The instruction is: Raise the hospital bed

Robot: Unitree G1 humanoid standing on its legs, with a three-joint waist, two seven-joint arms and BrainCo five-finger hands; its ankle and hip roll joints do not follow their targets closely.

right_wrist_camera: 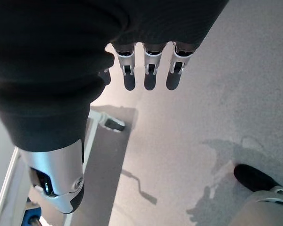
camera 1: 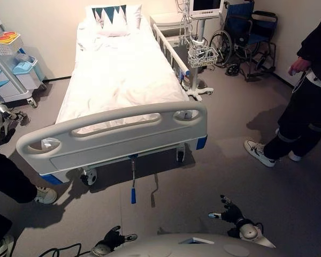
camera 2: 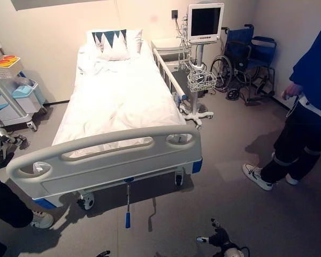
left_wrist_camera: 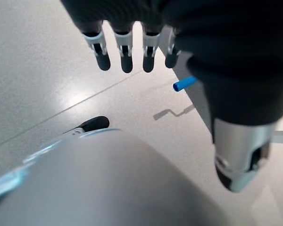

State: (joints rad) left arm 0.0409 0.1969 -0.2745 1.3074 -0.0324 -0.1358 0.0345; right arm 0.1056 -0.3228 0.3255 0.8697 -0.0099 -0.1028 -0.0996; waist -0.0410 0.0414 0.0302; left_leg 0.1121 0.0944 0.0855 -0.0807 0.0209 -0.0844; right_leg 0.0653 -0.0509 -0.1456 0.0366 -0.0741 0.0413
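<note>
Both robot hands hang low over the grey floor (camera 1: 289, 182) short of the bed: the left robot hand (camera 1: 111, 239) and the right robot hand (camera 1: 231, 213), each with fingers apart and relaxed, holding nothing. Ahead stands the hospital bed (camera 1: 123, 80), its grey footboard (camera 1: 117, 136) facing the robot. A crank with a blue handle (camera 1: 133, 194) hangs below the footboard's middle, well apart from either hand. A person (camera 1: 305, 101) stands to the right, near a wheelchair (camera 1: 246, 37).

crank (camera 1: 132, 182) hangs under bed footboard (camera 1: 117, 140); wheelchair (camera 1: 246, 37) far right.
</note>
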